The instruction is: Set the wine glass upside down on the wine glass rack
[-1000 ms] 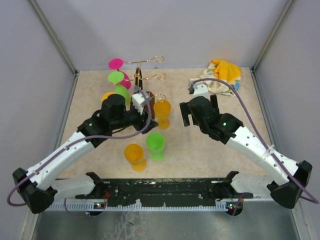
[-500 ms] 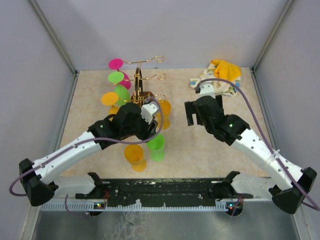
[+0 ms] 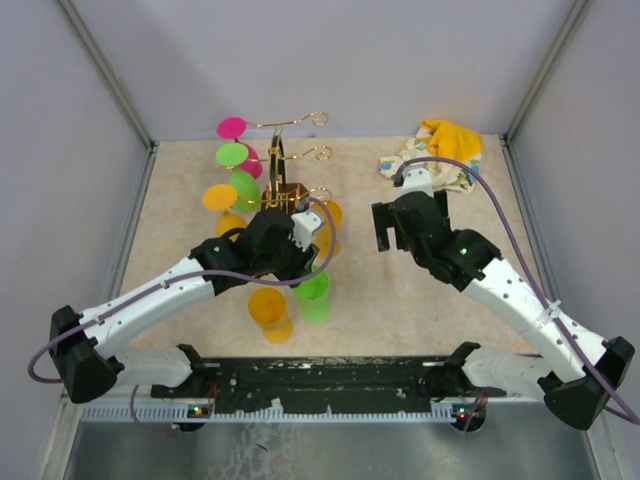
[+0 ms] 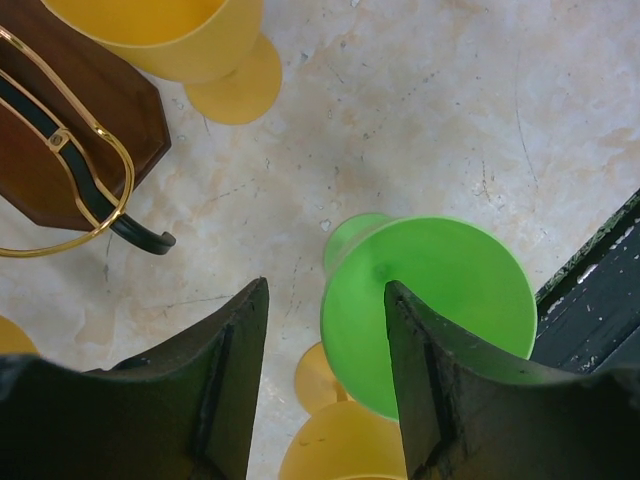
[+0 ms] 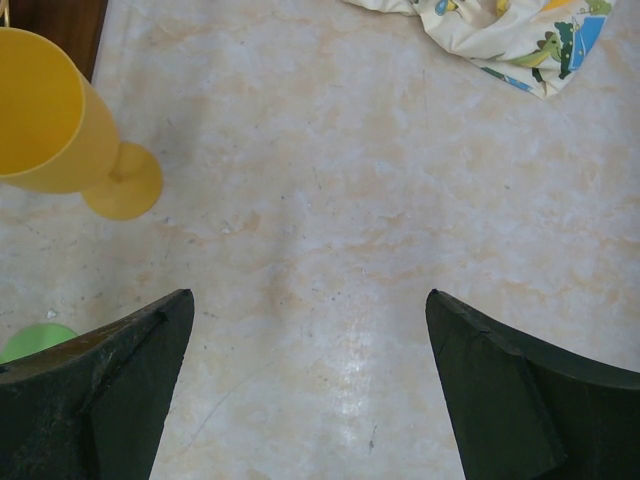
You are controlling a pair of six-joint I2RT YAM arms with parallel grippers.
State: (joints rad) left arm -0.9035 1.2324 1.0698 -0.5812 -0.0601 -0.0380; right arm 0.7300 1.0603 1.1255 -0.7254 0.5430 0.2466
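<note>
The wine glass rack [image 3: 283, 165] is a gold wire stand on a dark brown base [image 4: 80, 120], with pink, green and orange glasses hanging upside down on its left arms. A green wine glass [image 4: 440, 300] stands upright on the table, also seen in the top view [image 3: 313, 288]. My left gripper [image 4: 325, 370] is open just above it, with the glass's left side between the fingers and the right finger [image 4: 430, 390] over its bowl. Yellow glasses stand by the rack base [image 4: 170, 35] and near me [image 3: 268, 308]. My right gripper [image 5: 310, 300] is open and empty over bare table.
A yellow patterned cloth [image 3: 440, 150] lies at the back right, its edge in the right wrist view [image 5: 500, 30]. The yellow glass [image 5: 45, 115] by the rack stands left of my right gripper. Grey walls enclose the table; a black rail [image 3: 320, 375] runs along the near edge.
My left arm has come down beside the rack, and now hangs over the green glass. The right arm has shifted slightly.
</note>
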